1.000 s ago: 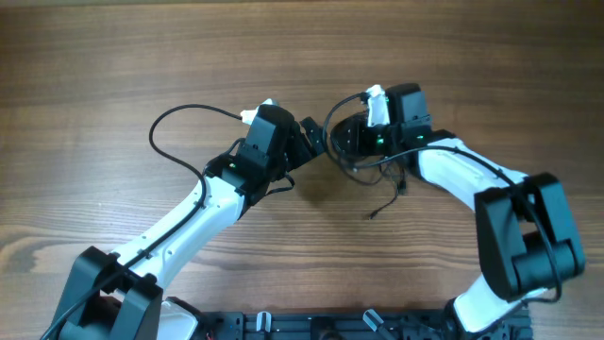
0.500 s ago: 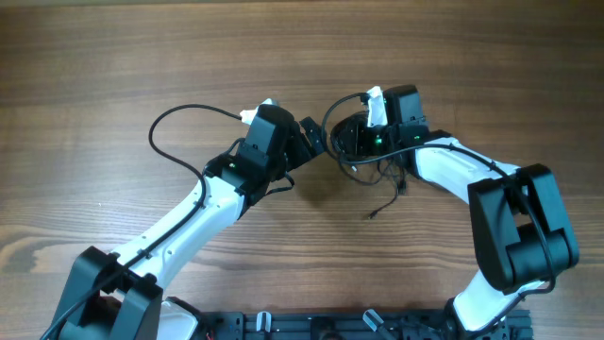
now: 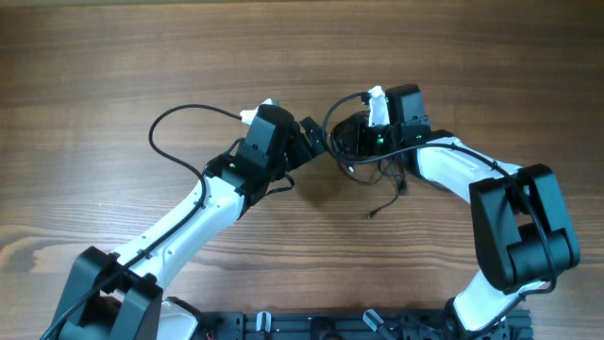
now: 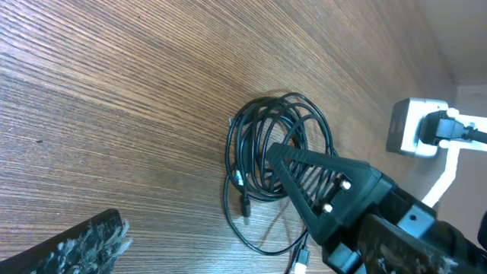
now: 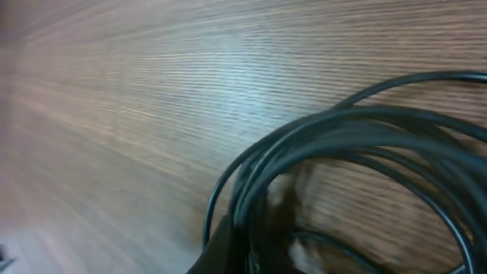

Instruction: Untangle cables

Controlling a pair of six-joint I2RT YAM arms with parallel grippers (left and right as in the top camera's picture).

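Now right hand (image 4: 275, 154) pinches coiled cables (image 4: 240, 149).

A: What's the table (image 3: 113, 57) like?
B: Brown wood-grain top. The cables (image 3: 351, 151) lie on it: thin black cords in a loose round coil, near centre, at 2 o'clock.
A: Any strays?
B: One strand trails off the coil toward 6 o'clock, flat on the wood, finishing in a small plug end (image 3: 374, 215).

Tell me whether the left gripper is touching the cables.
Apart. Left wrist view: bare tabletop lies between a finger of the left gripper and the cables.
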